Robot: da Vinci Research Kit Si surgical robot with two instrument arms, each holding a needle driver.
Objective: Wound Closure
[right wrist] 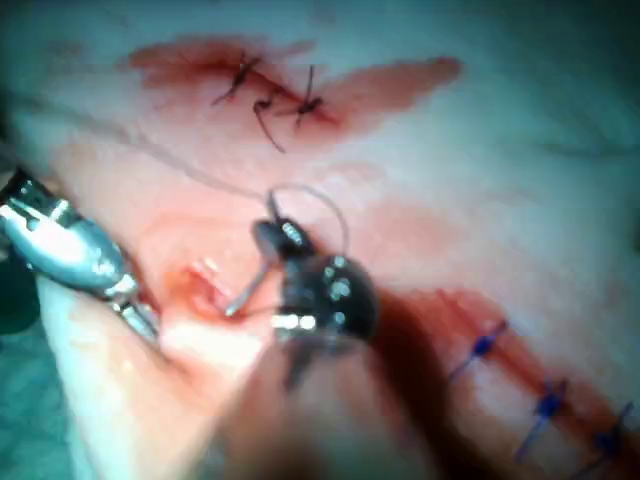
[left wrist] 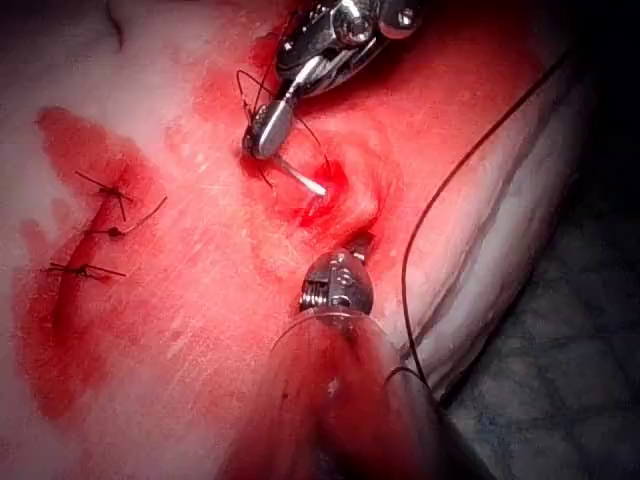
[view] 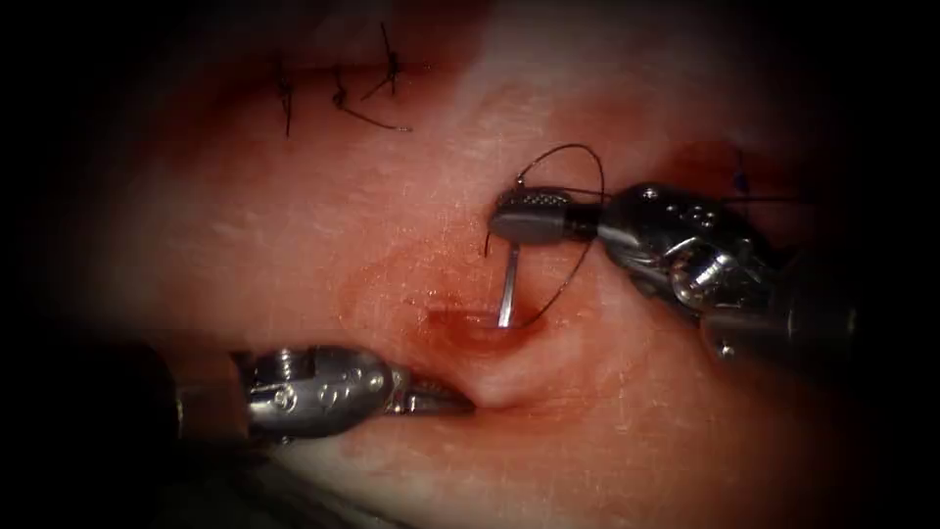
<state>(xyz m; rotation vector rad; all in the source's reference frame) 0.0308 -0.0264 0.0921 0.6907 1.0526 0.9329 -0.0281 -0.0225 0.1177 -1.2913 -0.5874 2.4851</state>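
Note:
My right tool point(view: 534, 217) comes in from the right with its jaws shut on the curved needle point(view: 508, 284) near its tail end. The needle runs steeply down and its tip sits in the tissue point(view: 294, 245) at the wet red cut point(view: 470, 328). Dark thread point(view: 595, 225) arcs from the jaws round the right of the needle down to the cut. My left tool point(view: 446, 398) lies low on the left, jaws shut on a raised fold of tissue just below the cut. The left wrist view shows the needle point(left wrist: 300, 180) under the right tool point(left wrist: 268, 128) and the left tool point(left wrist: 352, 250).
Several finished black stitches point(view: 343, 93) with cut ends lie at the upper left, with red fluid around them point(left wrist: 60, 300). Blue stitches point(right wrist: 545, 405) close another line behind the right tool. A long thread point(left wrist: 450, 190) trails over the tissue's edge toward the cloth point(left wrist: 560, 380).

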